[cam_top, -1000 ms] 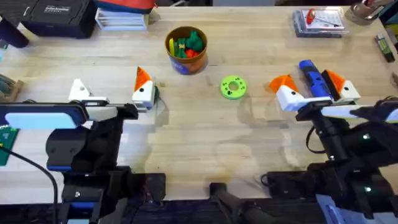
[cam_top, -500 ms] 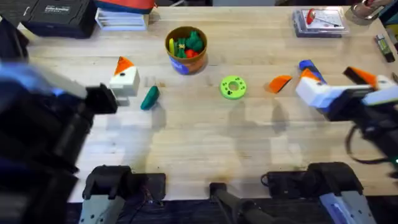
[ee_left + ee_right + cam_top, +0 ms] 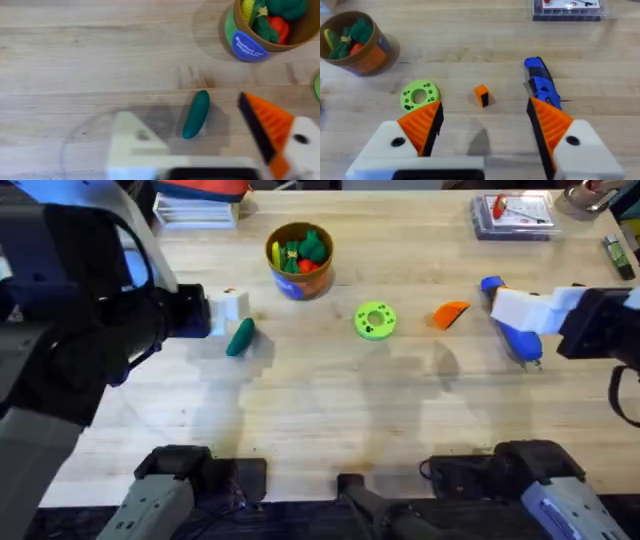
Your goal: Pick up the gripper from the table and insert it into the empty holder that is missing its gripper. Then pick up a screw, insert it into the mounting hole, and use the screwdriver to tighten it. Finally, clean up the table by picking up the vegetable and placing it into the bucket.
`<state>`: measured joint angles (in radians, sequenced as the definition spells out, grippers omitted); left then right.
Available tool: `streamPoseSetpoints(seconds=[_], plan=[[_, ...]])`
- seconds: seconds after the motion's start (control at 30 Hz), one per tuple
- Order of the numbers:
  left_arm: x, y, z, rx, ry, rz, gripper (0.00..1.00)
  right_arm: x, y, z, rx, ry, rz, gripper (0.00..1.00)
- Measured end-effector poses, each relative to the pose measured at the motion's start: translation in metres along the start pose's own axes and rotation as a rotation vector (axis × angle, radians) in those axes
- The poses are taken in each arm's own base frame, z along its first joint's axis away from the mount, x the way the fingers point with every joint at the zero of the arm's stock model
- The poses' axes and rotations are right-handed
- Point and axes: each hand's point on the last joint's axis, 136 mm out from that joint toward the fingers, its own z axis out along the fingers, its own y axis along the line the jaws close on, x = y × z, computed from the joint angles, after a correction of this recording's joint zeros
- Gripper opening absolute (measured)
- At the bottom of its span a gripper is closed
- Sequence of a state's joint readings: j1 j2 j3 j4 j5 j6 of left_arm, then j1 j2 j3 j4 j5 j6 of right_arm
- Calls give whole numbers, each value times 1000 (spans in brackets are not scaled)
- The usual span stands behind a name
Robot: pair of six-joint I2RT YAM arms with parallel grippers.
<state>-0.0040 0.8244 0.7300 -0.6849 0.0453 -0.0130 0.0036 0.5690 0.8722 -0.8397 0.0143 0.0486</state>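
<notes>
Left pincer (image 3: 210,145) spread open above the vegetable (image 3: 196,114); one holder (image 3: 132,145) bare. Right pincer (image 3: 485,130) spread open near gripper (image 3: 481,95), screwdriver (image 3: 541,82). Bucket (image 3: 299,258) far, centre.

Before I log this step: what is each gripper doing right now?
Left gripper: open, holding nothing, one orange pad missing.
Right gripper: open, holding nothing, both orange pads on.

The vegetable (image 3: 196,114) is seen lying between the left gripper's (image 3: 210,145) 2 fingers. Ahead of the right gripper (image 3: 485,132) lies the gripper (image 3: 481,95), flanked by the disc (image 3: 419,94) and the screwdriver (image 3: 541,83).
</notes>
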Motion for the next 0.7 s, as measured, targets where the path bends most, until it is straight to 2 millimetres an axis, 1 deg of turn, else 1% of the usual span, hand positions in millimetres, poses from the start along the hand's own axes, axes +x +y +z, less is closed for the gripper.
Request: streamPoseSetpoints(seconds=[0.17,0.2,0.23,0.37,0.4,0.43,0.5,0.63,0.67,0.7], plan=[[5,-6,5,35,32,0,141,4,0,0,1,15,0,994],[6,-7,5,41,35,10,73,4,0,0,1,16,1,994],[6,-8,5,51,35,13,216,4,0,0,1,15,1,994],[2,-22,1,127,11,66,855,4,0,0,1,15,0,994],[-1,-26,-1,149,-7,74,947,4,0,0,1,16,0,994],[-6,-31,-3,174,-32,87,976,4,0,0,1,15,0,994],[-18,-41,-9,229,-94,110,985,4,0,0,1,16,0,994],[-55,-66,-26,364,-267,165,986,4,0,0,1,16,0,994],[-68,-79,-35,435,-337,198,986,4,0,0,1,16,1,994],[-68,-81,-37,452,-338,202,986,4,0,0,1,16,0,994]])
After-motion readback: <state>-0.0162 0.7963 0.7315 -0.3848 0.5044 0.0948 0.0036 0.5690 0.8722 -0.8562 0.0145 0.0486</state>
